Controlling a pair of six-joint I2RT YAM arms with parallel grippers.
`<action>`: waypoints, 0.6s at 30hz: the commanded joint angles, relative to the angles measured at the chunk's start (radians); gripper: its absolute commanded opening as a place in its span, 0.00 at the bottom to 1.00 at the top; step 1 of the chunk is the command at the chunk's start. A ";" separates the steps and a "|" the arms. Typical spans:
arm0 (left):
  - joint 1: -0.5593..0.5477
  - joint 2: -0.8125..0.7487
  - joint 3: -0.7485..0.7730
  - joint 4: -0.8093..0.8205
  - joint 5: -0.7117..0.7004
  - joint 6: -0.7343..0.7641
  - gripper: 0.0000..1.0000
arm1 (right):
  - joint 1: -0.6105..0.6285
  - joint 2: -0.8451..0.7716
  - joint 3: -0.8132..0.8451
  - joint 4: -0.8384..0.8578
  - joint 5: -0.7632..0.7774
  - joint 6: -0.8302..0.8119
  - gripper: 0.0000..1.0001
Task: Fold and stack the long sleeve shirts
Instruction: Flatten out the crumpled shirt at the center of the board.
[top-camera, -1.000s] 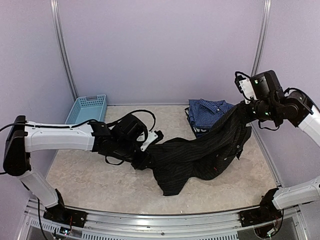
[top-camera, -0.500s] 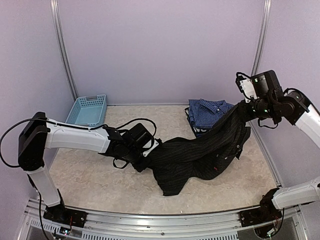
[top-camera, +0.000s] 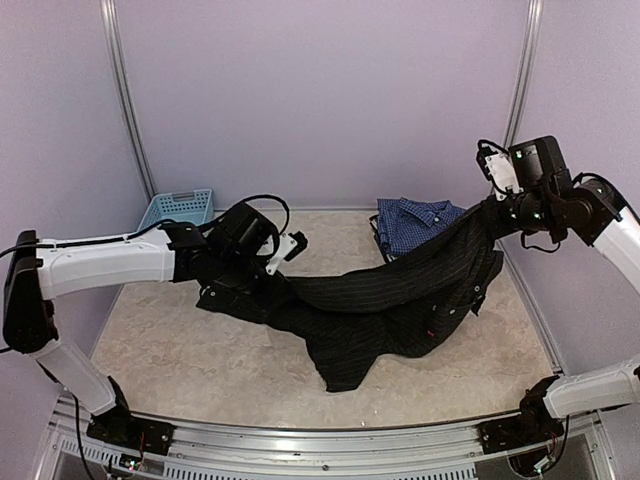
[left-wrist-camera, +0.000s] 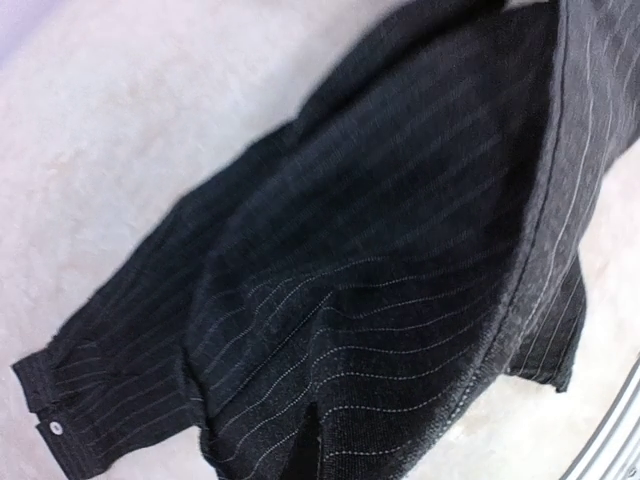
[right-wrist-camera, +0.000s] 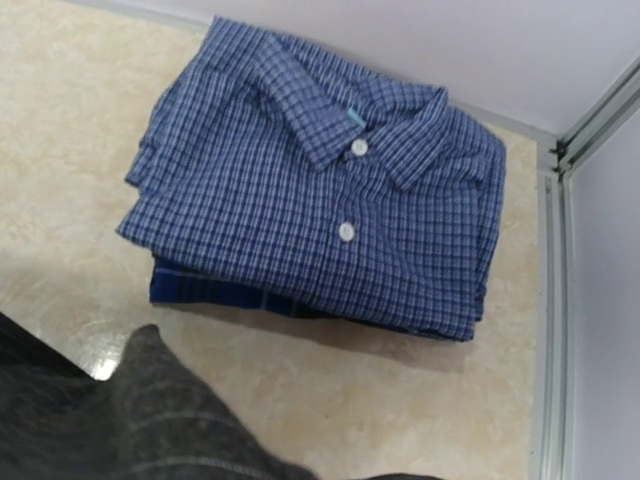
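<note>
The black pinstriped shirt (top-camera: 400, 295) hangs stretched between both grippers, its lower part dragging on the table. My left gripper (top-camera: 266, 284) is shut on its left end, low over the table. In the left wrist view the pinstriped cloth (left-wrist-camera: 380, 300) fills the frame and hides the fingers; a buttoned cuff (left-wrist-camera: 50, 420) hangs at the lower left. My right gripper (top-camera: 494, 212) is shut on the shirt's other end, raised at the right. The blue check shirt (right-wrist-camera: 320, 190) lies folded at the back right (top-camera: 415, 222), collar and white buttons up.
A light blue basket (top-camera: 176, 212) stands at the back left, behind the left arm. A darker blue layer (right-wrist-camera: 210, 292) shows under the folded check shirt. Metal frame posts (top-camera: 521, 75) and a rail (right-wrist-camera: 550, 300) border the table on the right.
The left gripper has shut on the black shirt and pulled its end up and to the left. The shirt now spans tauter between the grippers. The right gripper has barely moved.
</note>
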 joint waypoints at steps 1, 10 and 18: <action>0.090 -0.171 0.068 0.031 0.045 -0.038 0.00 | -0.016 -0.014 0.087 0.001 0.000 -0.023 0.00; 0.184 -0.321 0.135 0.036 0.026 -0.061 0.00 | -0.016 -0.014 0.164 0.005 -0.086 -0.029 0.00; 0.185 -0.320 0.232 -0.027 -0.029 -0.048 0.00 | -0.017 -0.003 0.299 -0.057 -0.164 -0.035 0.00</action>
